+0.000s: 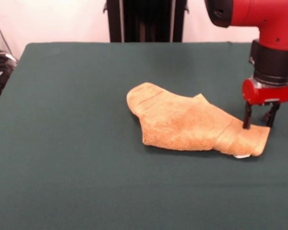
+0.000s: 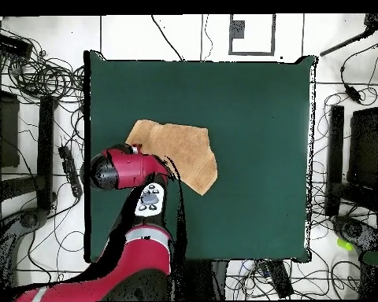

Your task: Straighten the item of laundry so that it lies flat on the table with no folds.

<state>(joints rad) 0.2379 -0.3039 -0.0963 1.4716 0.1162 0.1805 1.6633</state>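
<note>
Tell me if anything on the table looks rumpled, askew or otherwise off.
The towel is not flat: it lies bunched and folded over on itself, set askew on the table, with a white tag peeking from under one end. The gripper stands open at that end. Nothing spilled or damaged.

Even, diffuse illumination is seen in both views, with no glare on the matte table (image 1: 62, 143). In the front view a narrow soft shadow is cast beneath the near edge of the towel (image 1: 182, 122), indicating light from above. Edges are rendered slightly soft throughout. In the overhead view the surrounding floor appears bright and washed out.
</note>
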